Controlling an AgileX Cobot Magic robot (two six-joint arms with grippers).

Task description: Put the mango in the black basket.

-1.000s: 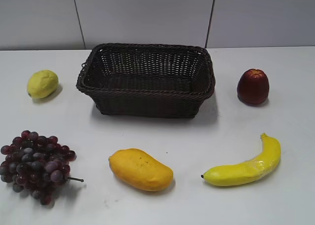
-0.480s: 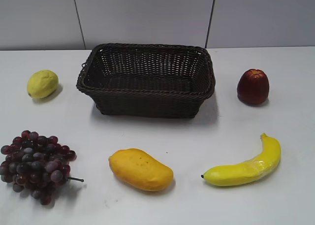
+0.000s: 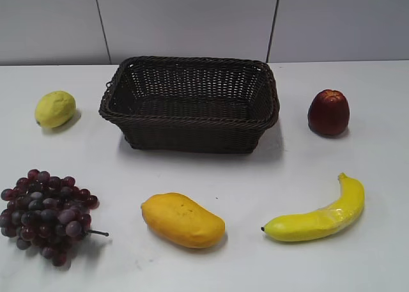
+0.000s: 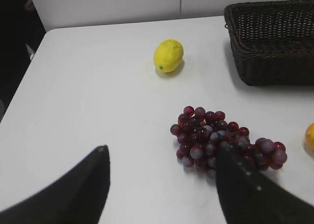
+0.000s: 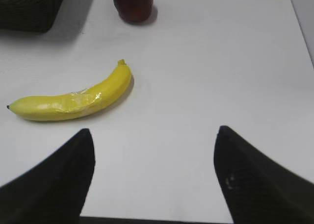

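Mango [image 3: 183, 220] lies on its side on the white counter [image 3: 319, 158], at the front and a little left of centre, its tapered end pointing right; nothing touches it. Behind it, well apart, stands the black basket [image 3: 190, 105], its woven sides sloping outward under a braided rim and nothing showing inside. Left of the mango sits a bunch of dark red grapes [image 3: 45, 214], a thin stem poking toward the fruit. To the right lies a banana [image 3: 317, 215], curved, with its stalk end raised toward the back. A lemon [image 3: 55, 108] rests left of the basket and a dark red apple [image 3: 328, 112] right of it, each standing clear of the wicker.

The counter is plain, matt white and carries soft shadows beside each item. Behind it runs a pale grey wall [image 3: 192, 20] split by dark vertical seams. In the left wrist view the counter's left edge drops off into darkness.

The left pincer [image 4: 162, 185] hovers with its jaws spread wide above the counter near the grapes, holding nothing. The right pincer [image 5: 154, 172] likewise hangs spread wide and empty over bare counter, with the banana just ahead of it.
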